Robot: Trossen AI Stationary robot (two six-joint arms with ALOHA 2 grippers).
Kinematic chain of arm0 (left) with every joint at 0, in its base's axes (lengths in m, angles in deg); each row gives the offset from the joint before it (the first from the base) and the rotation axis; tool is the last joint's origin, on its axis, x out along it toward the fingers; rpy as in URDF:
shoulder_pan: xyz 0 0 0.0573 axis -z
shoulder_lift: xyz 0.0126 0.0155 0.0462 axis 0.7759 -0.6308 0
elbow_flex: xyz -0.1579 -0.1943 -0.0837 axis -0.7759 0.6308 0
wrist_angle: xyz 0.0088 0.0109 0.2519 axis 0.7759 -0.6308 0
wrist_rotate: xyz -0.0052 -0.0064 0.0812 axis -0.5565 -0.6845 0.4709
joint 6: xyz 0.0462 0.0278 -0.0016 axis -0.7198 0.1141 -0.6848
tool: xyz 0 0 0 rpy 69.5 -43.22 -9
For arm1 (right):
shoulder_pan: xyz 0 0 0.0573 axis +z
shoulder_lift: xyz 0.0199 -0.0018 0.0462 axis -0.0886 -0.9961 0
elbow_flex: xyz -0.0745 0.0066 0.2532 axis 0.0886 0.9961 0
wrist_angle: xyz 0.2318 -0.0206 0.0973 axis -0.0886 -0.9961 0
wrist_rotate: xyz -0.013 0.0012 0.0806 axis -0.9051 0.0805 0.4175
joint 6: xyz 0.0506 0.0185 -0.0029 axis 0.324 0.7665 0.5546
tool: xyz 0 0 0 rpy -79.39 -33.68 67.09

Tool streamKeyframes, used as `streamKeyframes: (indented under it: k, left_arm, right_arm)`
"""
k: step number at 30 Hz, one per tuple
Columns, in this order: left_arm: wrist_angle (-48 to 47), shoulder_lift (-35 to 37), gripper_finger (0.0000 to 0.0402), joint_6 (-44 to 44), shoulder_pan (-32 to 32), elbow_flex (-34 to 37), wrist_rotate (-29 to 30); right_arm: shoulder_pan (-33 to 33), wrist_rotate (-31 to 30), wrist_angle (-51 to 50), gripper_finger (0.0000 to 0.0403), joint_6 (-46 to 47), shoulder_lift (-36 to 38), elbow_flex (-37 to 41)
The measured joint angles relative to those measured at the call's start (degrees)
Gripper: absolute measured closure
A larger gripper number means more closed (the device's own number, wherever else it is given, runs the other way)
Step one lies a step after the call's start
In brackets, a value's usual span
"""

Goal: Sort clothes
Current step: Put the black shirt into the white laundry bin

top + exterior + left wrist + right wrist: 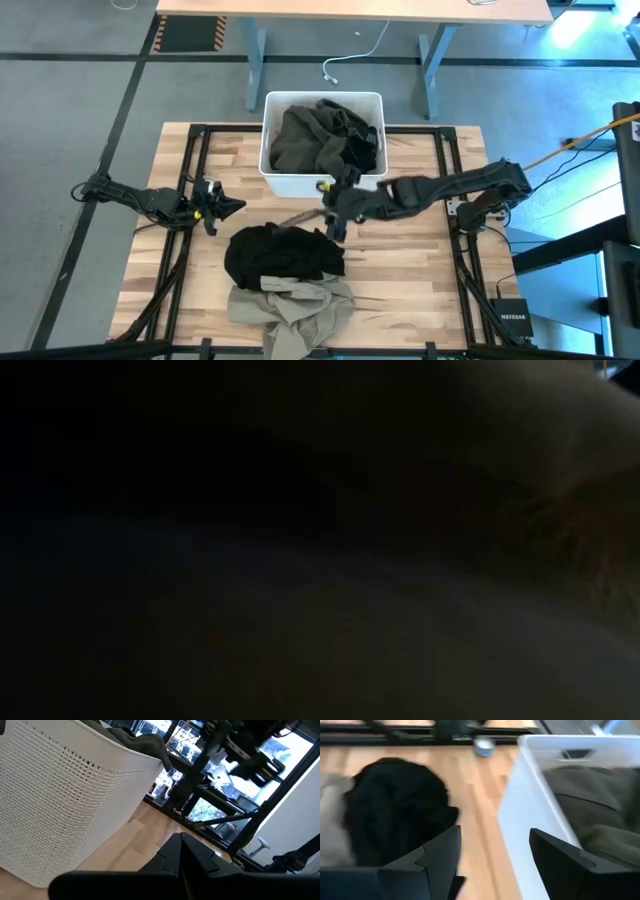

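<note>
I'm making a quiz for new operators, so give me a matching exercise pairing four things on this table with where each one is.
Things:
1. dark olive garment
2. black garment
3. khaki-beige garment
4. right gripper

Places:
A. at the table's near edge
B. just in front of the white bin
C. inside the bin
D. mid-table, partly overlapping the khaki one

Pairs: 1-C, 2-D, 3-A, 4-B

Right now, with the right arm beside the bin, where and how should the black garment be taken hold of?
Probably at the raised, bunched crown of the black garment, coming straight down from above. It lies as a rumpled mound on the table, overlapping the khaki garment, so pinching its top fold avoids catching that one. The right tool is open, nearby.
</note>
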Motion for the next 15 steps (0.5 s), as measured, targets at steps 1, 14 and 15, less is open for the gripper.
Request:
streamKeyframes:
  k: [1, 14, 15]
  left_arm:
    - [0.0, 0.0, 0.0400, -0.8, 0.0, 0.0, 0.0]
    - [0.0, 0.0, 0.0400, -1.3, 0.0, 0.0, -0.2]
    - [0.0, 0.0, 0.0400, -1.3, 0.0, 0.0, -0.2]
  right_arm:
    - [0.9, 0.3, 1.4, 0.0150, -0.9, -0.1, 0.9]
    - [6.8, 9.9, 6.4, 0.0150, -7.8, -3.2, 8.8]
    - [6.9, 10.5, 6.1, 0.0150, -7.8, -4.1, 8.8]
